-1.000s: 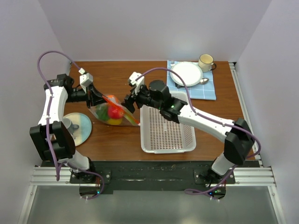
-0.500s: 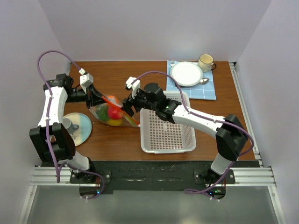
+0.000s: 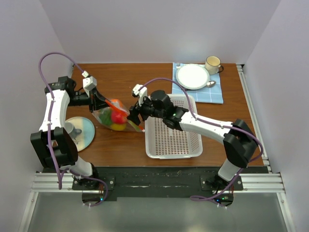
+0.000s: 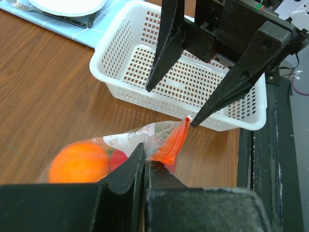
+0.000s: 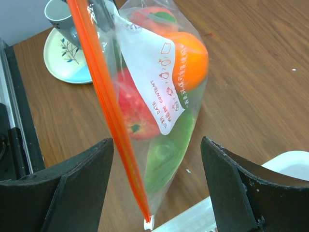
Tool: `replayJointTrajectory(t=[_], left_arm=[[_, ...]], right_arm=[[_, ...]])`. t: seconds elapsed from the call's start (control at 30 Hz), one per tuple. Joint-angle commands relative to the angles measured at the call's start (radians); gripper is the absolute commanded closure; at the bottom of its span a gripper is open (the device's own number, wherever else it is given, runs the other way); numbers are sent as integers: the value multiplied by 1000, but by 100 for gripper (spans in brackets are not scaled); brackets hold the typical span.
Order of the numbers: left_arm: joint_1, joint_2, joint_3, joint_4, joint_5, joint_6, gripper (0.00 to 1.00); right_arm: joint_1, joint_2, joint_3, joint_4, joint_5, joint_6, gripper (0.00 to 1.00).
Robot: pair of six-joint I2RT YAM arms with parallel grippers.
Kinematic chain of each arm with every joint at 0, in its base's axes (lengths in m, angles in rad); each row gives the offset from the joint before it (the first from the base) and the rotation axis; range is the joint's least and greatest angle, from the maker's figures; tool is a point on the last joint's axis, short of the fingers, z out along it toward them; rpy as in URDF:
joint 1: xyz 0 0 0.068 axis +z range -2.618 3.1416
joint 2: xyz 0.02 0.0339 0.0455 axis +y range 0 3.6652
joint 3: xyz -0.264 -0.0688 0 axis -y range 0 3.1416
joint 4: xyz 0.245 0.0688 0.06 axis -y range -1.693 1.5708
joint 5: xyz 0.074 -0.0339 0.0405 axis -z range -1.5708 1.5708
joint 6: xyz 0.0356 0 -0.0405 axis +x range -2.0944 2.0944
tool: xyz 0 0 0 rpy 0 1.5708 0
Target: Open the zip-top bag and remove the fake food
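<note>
the clear, crinkly zip-top bag [image 3: 114, 118] sat over the brown wooden table [image 3: 120, 145], between your two arms and just left of the white perforated plastic basket [image 3: 174, 154]. its red-orange zip strip [image 5: 108, 111] looked closed along its whole length, running as one straight line down to a small white tab at its end. whether the bag's underside rested on the wood, you could not tell from these views.

the glossy plastic fake food [image 5: 145, 111] was all inside the bag: a round orange piece [image 5: 190, 58] against the printed white label, a red round fruit [image 5: 133, 113] beside the strip, a green piece [image 5: 169, 145] under it, and a yellow piece [image 3: 119, 126] at the near side in the overhead view.

your left gripper [image 4: 145, 153] had its jaws pressed together on the bag's plastic right beside the zip strip, at the end farthest from the basket. your right gripper [image 3: 131, 116] stood with its jaws wide apart, straddling the strip's other end and holding nothing. in the left wrist view one finger tip was just beside the strip's end; contact could not be made out.

at the table's left edge a pale round saucer [image 3: 84, 133] carried a small grey cup [image 3: 69, 128]. at the far right corner a blue checked cloth [image 3: 217, 94] held a white plate [image 3: 193, 76], a cream mug [image 3: 212, 63] and a spoon [image 3: 211, 83].
</note>
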Motion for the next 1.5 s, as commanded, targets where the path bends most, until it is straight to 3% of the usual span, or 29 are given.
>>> replayJointTrajectory(t=[0.0,0.83,1.47], left_arm=[[0,-2,35,17,27,-3,100],[-37,-71,0,-2,-40,27,93],[-40,-45,-12,-2,-88,40,91]], right_arm=[[11,-45,-11,70,-35,33,24],[2,106,116,54,-14,-24,28],[-41,-25,47,34,-139,-30,34]])
